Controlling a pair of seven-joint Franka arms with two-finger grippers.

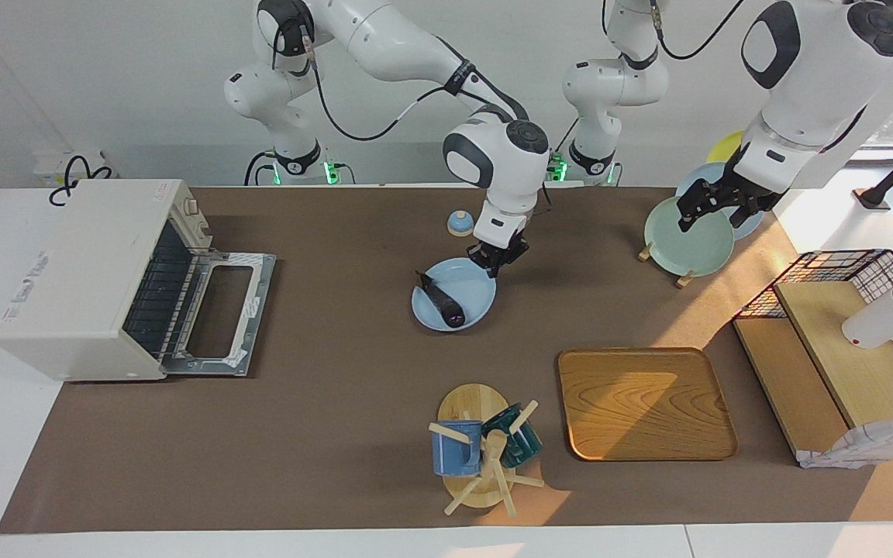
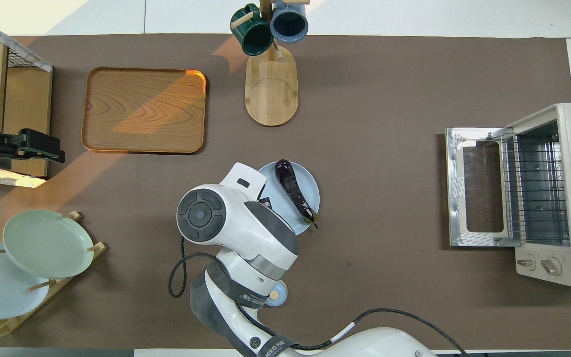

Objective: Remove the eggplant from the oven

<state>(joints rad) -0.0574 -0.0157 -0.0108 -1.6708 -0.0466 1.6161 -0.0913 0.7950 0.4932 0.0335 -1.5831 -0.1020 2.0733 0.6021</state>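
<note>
The dark purple eggplant (image 1: 440, 299) lies on a light blue plate (image 1: 477, 298) in the middle of the table; it also shows in the overhead view (image 2: 293, 189), on the same plate (image 2: 276, 196). My right gripper (image 1: 498, 263) hangs just over the plate's rim nearest the robots, apart from the eggplant. The cream-white oven (image 1: 74, 271) stands at the right arm's end of the table with its door (image 1: 222, 310) folded down flat; its wire rack (image 2: 536, 188) looks bare. My left gripper (image 1: 714, 208) is open and empty, waiting near the plate rack.
A wooden tray (image 1: 644, 403) and a mug tree (image 1: 485, 457) with two mugs stand farther from the robots than the plate. A plate rack (image 1: 687, 236) and a wire-basket shelf (image 1: 842, 341) are at the left arm's end. A small blue knob (image 1: 460, 223) sits near the robots.
</note>
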